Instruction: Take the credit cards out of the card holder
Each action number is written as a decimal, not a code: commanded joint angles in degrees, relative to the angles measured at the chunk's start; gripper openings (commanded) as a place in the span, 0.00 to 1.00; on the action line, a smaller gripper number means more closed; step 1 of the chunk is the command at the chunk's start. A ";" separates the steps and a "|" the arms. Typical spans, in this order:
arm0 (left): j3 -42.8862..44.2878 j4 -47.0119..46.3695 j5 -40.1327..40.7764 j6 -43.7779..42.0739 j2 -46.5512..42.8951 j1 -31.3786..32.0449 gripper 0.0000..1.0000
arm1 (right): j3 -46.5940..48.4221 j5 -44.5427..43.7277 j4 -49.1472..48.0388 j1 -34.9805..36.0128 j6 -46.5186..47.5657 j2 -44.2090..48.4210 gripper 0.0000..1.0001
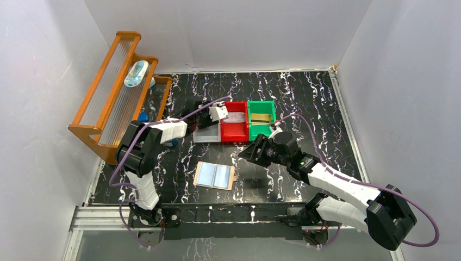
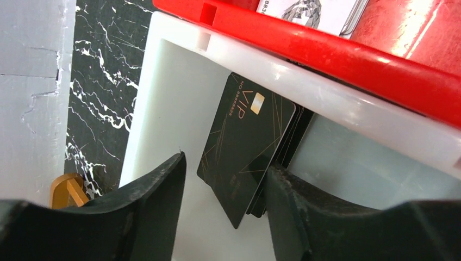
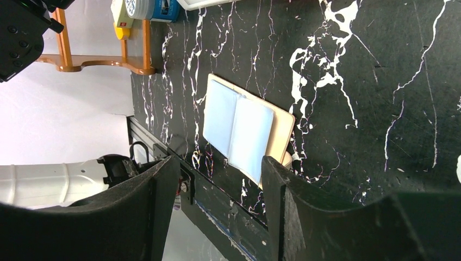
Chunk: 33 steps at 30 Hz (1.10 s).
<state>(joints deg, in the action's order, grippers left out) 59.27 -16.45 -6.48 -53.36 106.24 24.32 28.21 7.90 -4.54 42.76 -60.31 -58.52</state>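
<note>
Your card holder [image 1: 215,175] lies spread flat on the bench [image 1: 304,98] in front of the arms, pale pockets up so they can be reached, and no card shows in them. It is well apart from the bins. Your left gripper [image 2: 225,166] hangs over the grey bin [image 2: 174,81], jaws about half apart and gripping nothing. Below it, the black VIP card [image 2: 244,144] leans on others like it by the wall next to the red bin [image 2: 326,49] (sorted by kind, I judge). Your right gripper [image 3: 218,163] stands wide and empty, looking down on the card holder.
</note>
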 commanded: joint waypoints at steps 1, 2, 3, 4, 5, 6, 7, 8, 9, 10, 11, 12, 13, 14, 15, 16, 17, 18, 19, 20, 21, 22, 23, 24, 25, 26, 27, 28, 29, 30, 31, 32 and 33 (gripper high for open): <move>-0.63 0.84 -2.03 0.97 -3.78 -0.32 0.56 | -0.78 0.62 -3.27 -0.14 -0.73 -0.27 0.66; -0.64 0.77 -2.04 1.10 -3.87 -0.39 0.58 | -0.78 0.69 -3.29 -0.16 -0.76 -0.28 0.66; -0.60 0.87 -2.04 1.07 -3.92 -0.41 0.59 | -0.83 0.86 -3.29 -0.15 -0.73 -0.27 0.66; -0.52 1.00 -2.04 0.99 -3.92 -0.41 0.60 | -0.87 0.95 -3.29 -0.15 -0.84 -0.24 0.66; -0.36 1.29 -2.09 1.03 -4.00 -0.41 0.62 | -0.92 0.97 -3.29 -0.19 -0.86 -0.25 0.66; -0.22 1.60 -2.13 1.17 -4.19 -0.41 0.63 | -0.95 0.98 -3.17 -0.22 -0.86 -0.16 0.66; -0.27 1.51 -2.19 1.44 -4.46 -0.41 0.65 | -1.03 0.93 -3.05 -0.22 -0.86 -0.12 0.66; -0.54 1.06 -2.35 1.61 -4.86 -0.45 0.68 | -1.17 0.85 -3.02 -0.22 -1.00 -0.02 0.66; -1.00 0.18 -2.41 1.74 -5.09 -0.54 0.71 | -1.40 0.82 -3.21 -0.18 -1.21 0.07 0.66; -1.47 -1.15 -2.22 1.77 -5.37 -0.50 0.73 | -1.66 0.88 -3.54 -0.21 -1.43 0.12 0.66; -1.71 -1.64 -2.08 1.65 -5.48 -0.50 0.74 | -1.88 0.96 -3.81 -0.22 -1.53 0.09 0.66; -1.71 -1.73 -1.93 1.60 -5.45 -0.52 0.75 | -1.92 1.10 -3.92 -0.27 -1.62 0.03 0.66; -1.58 -1.56 -1.83 1.60 -5.46 -0.58 0.76 | -1.88 1.21 -3.98 -0.26 -1.65 -0.07 0.66; -1.41 -1.23 -1.74 1.52 -5.55 -0.58 0.76 | -1.84 1.30 -3.99 -0.25 -1.63 -0.14 0.66; -1.35 -1.19 -1.70 1.55 -5.77 -0.54 0.76 | -1.84 1.32 -3.98 -0.25 -1.65 -0.20 0.66; -1.47 -1.47 -1.65 1.93 -6.11 -0.58 0.76 | -1.84 1.33 -3.94 -0.29 -1.65 -0.27 0.66; -1.73 -1.95 -1.57 2.21 -6.51 -0.58 0.77 | -1.84 1.33 -3.97 -0.23 -1.65 -0.26 0.66; -1.97 -2.39 -1.45 2.52 -7.24 -0.59 0.77 | -1.76 1.33 -3.99 -0.29 -1.64 -0.34 0.66; -2.16 -2.66 -1.41 2.97 -7.94 -0.59 0.77 | -1.69 1.39 -3.97 -0.24 -1.60 -0.38 0.66; -2.33 -2.94 -1.54 3.59 -8.80 -0.59 0.77 | -1.52 1.48 -3.98 -0.30 -1.52 -0.49 0.66; -2.56 -3.38 -1.57 4.50 -9.86 -0.59 0.78 | -1.33 1.69 -3.91 -0.26 -1.37 -0.53 0.66; -3.13 -4.04 -1.57 5.66 -10.99 -0.59 0.78 | -1.06 1.80 -3.74 -0.29 -1.20 -0.66 0.66; -3.70 -4.89 -1.42 7.34 -12.56 -0.59 0.80 | -0.74 2.00 -3.46 -0.28 -0.92 -0.90 0.67; -4.32 -5.89 -1.11 9.33 -14.17 -0.59 0.82 | -0.25 2.03 -3.09 -0.30 -0.57 -1.09 0.68; -5.03 -6.56 -0.95 11.56 -15.98 -0.57 0.84 | 0.34 2.11 -2.54 -0.24 -0.17 -1.46 0.68; -5.90 -7.37 -0.58 14.34 -18.08 -0.63 0.86 | 1.06 2.04 -1.78 -0.25 0.35 -1.92 0.69; -6.98 -8.33 -0.14 16.98 -20.16 -0.62 0.90 | 1.86 1.95 -0.88 -0.23 0.92 -2.47 0.69; -8.21 -8.87 0.29 19.98 -22.70 -0.59 0.92 | 2.74 1.91 -0.04 -0.24 1.36 -3.11 0.69; -9.41 -9.13 0.81 23.22 -25.37 -0.66 0.95 | 3.63 1.98 0.84 -0.30 1.46 -3.84 0.69; -10.76 -9.05 1.57 26.43 -27.23 -0.67 0.97 | 4.40 2.18 1.48 -0.23 1.59 -4.71 0.69; -12.02 -8.36 2.27 29.48 -30.74 -0.72 0.98 | 5.03 2.69 1.80 -0.17 1.67 -5.82 0.68; -13.35 -7.34 2.96 32.48 -33.31 -0.76 0.98 | 5.83 2.90 2.27 0.05 2.02 -6.84 0.68; -14.67 -5.35 3.44 36.90 -36.11 -0.76 0.98 | 6.82 2.50 3.31 0.39 2.42 -7.99 0.68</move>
<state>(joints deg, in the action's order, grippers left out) 48.56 -22.00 -4.95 -32.82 80.05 24.05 30.00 9.65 -3.09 42.76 -59.83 -63.86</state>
